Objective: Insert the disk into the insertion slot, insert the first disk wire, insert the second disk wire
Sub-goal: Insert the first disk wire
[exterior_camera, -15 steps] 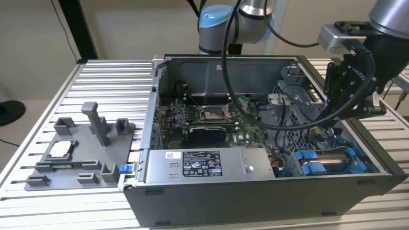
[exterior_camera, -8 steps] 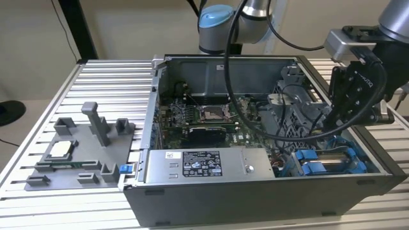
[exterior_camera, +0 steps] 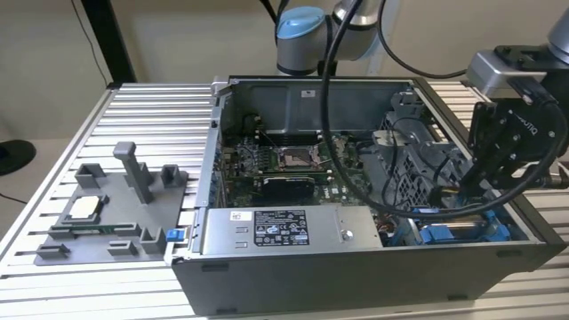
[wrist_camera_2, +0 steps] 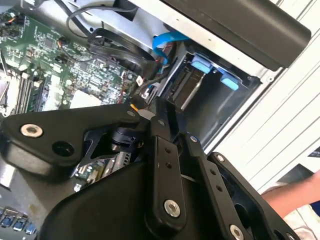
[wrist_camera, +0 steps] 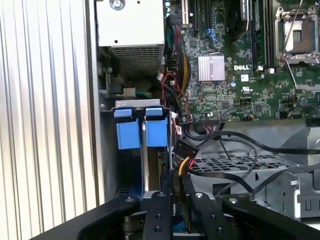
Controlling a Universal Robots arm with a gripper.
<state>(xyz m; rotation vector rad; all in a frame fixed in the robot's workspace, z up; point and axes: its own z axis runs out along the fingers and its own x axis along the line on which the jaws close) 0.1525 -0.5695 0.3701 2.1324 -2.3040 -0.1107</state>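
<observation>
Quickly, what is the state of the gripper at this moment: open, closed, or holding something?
Gripper: fingers closed on a disk wire with yellow and red strands.

Grey arm (exterior_camera: 356, 17) carries blue joint cap (exterior_camera: 300, 27), black gripper (exterior_camera: 464, 190).

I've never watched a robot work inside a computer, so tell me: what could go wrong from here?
Loose black cables lie right beside the gripper, near the blue tabs of the insertion slot; they might snag. The bare motherboard is close, so a slip could scrape it. What looks like a person's hand sits near the case and might get bumped.
</observation>
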